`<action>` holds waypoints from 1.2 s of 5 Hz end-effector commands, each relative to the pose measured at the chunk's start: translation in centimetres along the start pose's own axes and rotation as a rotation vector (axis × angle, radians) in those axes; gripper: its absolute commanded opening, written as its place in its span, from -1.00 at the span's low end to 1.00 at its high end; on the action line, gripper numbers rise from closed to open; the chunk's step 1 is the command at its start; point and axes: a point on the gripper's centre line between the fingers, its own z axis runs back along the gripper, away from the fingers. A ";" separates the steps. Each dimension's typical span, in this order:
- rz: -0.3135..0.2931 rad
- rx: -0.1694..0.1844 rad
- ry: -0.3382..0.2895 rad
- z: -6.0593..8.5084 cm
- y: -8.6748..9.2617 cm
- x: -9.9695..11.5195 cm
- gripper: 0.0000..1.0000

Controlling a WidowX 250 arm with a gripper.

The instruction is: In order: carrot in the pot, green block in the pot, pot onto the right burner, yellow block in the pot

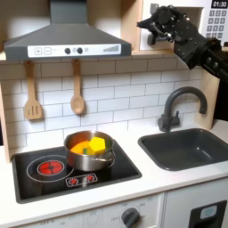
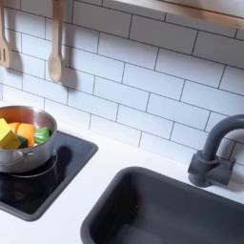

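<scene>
White tile backs a toy kitchen surface [image 1: 169, 183] that carries a black cooktop [image 1: 125, 166] and a dark sink [image 1: 187, 147]. We see the pot [image 1: 90, 158] sitting on the burner at the first exterior view's right of the 2, with the other red burner [image 1: 50, 166] bare beside it. Inside the pot in the second exterior view lie the yellow block [image 2: 9, 139], the orange carrot [image 2: 23, 132] and a bit of green we take for the green block [image 2: 41, 133]. We judge all 4 steps done.

The end effector [image 1: 164, 23] hangs high near the upper shelf, well apart from the pot; its fingers look mostly closed and hold nothing. Open room lies above the cooktop, bounded by the range hood [image 1: 67, 40], the hanging spoons [image 1: 77, 100] and the faucet [image 1: 178, 109].
</scene>
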 end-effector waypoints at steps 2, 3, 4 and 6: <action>-0.014 0.008 -0.005 0.4 -0.6 -0.1 -1.00; -0.001 0.012 -0.010 0.7 -0.8 -0.3 -1.00; -0.002 0.009 -0.012 0.7 -1.1 -0.3 -1.00; -0.022 -0.022 -0.050 2.3 -3.0 1.1 -1.00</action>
